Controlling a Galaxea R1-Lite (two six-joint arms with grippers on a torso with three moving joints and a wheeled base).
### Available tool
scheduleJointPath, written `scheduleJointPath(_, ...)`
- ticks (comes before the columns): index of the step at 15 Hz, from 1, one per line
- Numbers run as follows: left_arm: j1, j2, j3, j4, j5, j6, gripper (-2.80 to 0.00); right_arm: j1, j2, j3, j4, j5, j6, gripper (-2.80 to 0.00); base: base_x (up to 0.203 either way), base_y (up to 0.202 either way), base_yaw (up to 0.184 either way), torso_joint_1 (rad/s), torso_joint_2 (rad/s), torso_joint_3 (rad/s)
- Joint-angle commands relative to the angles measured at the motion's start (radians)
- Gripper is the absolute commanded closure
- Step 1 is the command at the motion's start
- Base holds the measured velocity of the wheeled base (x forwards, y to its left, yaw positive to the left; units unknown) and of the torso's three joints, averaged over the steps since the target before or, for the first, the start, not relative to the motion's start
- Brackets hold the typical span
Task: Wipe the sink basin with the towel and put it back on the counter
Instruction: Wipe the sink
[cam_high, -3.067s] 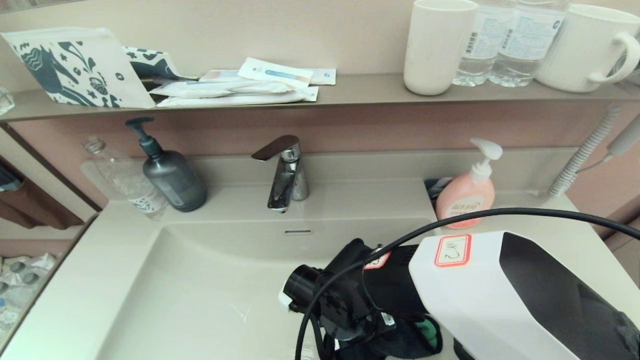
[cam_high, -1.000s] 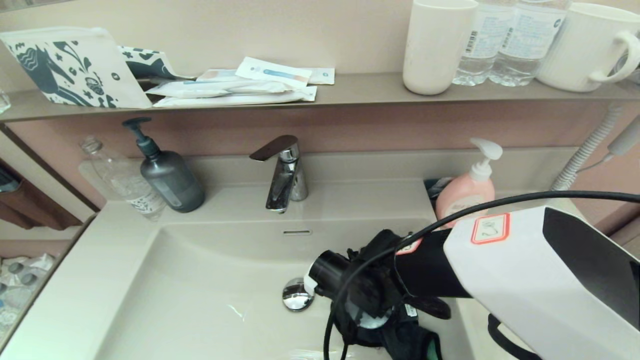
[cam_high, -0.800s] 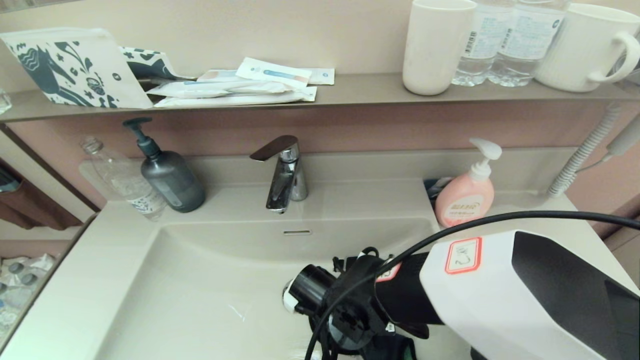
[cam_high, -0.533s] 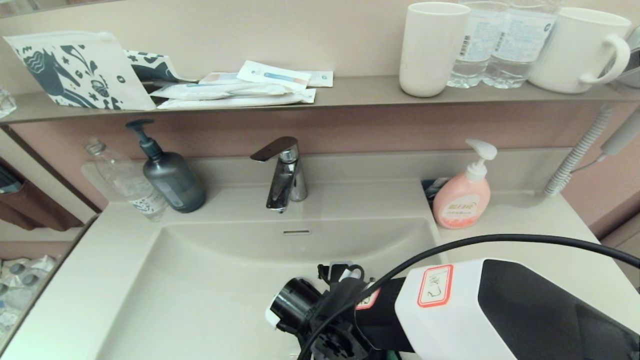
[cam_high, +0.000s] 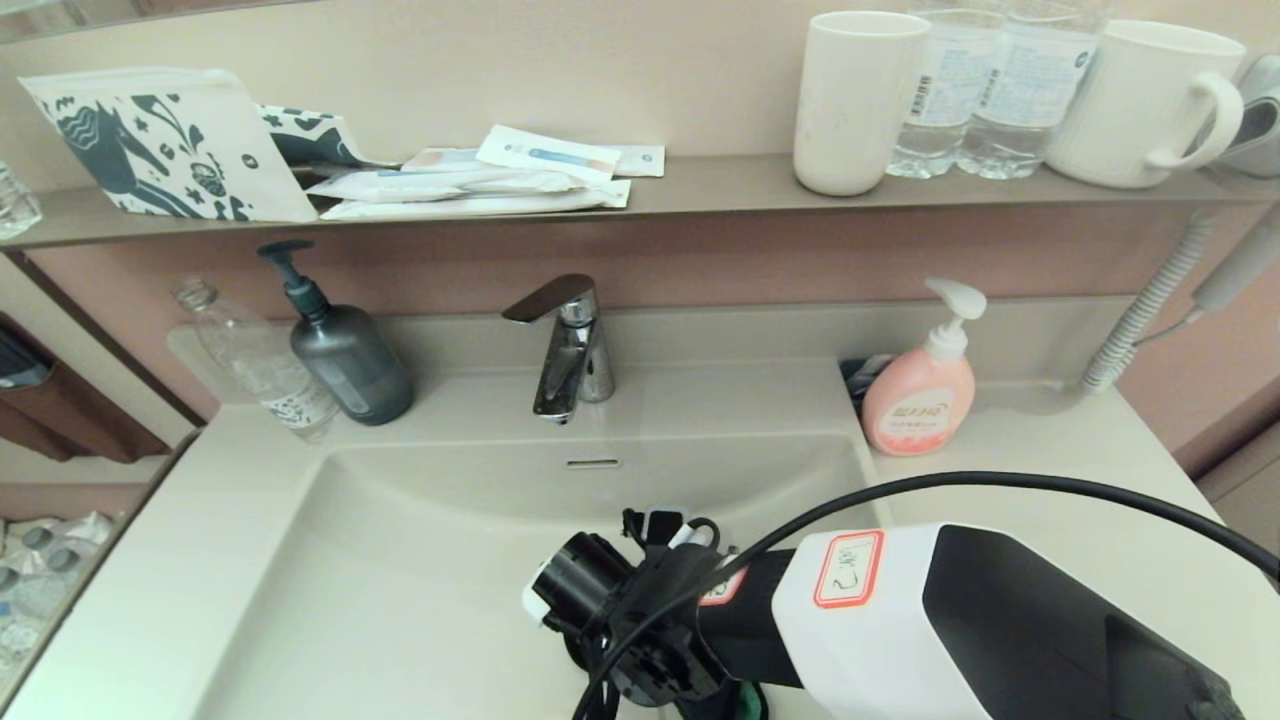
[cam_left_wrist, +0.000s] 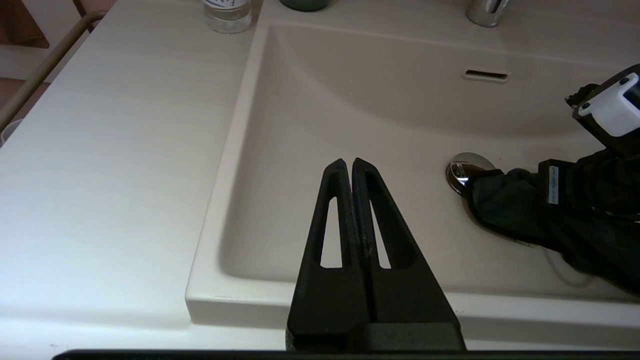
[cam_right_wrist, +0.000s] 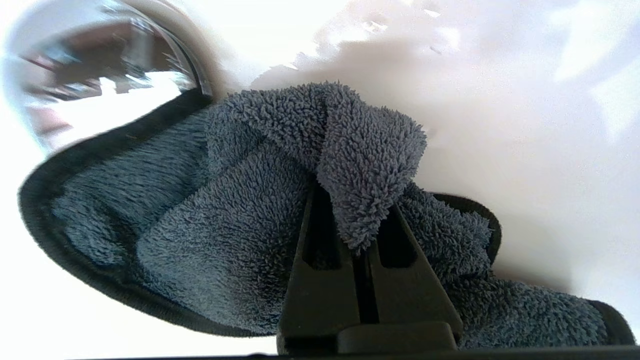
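The sink basin (cam_high: 420, 560) is a cream-white bowl with an overflow slot (cam_high: 594, 463) in its far wall. My right arm (cam_high: 900, 610) reaches down into it, right of the middle. Its gripper (cam_right_wrist: 356, 200) is shut on a raised fold of the dark grey fluffy towel (cam_right_wrist: 240, 210). The towel lies bunched on the basin floor, its black edge touching the chrome drain plug (cam_right_wrist: 75, 75). In the left wrist view the towel (cam_left_wrist: 525, 210) lies right of the plug (cam_left_wrist: 465, 167). My left gripper (cam_left_wrist: 348, 162) hangs shut and empty over the basin's near left edge. The counter (cam_high: 1050, 470) flanks the basin.
A chrome faucet (cam_high: 565, 345) stands behind the basin, with a dark pump bottle (cam_high: 345, 360) and a clear bottle (cam_high: 250, 365) to its left. A pink soap dispenser (cam_high: 920, 395) stands on the right counter. The wall shelf (cam_high: 700, 180) holds cups, bottles and packets. A black cable (cam_high: 1000, 485) arcs over my right arm.
My right arm has dragged the towel left and toward the near edge across the basin floor. The drain plug, visible in the head view a second ago, is now covered by the wrist.
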Motion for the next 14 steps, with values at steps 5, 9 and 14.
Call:
scheduleJointPath(5, 0.0, 0.001, 0.0, 0.0, 0.0, -0.001, 0.0, 0.057, 0.065, -0.096, 0.009, 0.025, -0.028, 0.0, 0.0, 0.0, 0.0, 0.0, 0.0, 0.0)
scheduleJointPath(9, 0.0, 0.001, 0.0, 0.0, 0.0, -0.001, 0.0, 0.126, 0.076, -0.172, 0.062, 0.075, -0.03, 0.0, 0.0, 0.0, 0.0, 0.0, 0.0, 0.0)
scheduleJointPath(14, 0.0, 0.001, 0.0, 0.0, 0.0, -0.001, 0.0, 0.152, 0.051, -0.177, -0.086, 0.128, -0.031, 0.0, 0.0, 0.0, 0.0, 0.0, 0.0, 0.0)
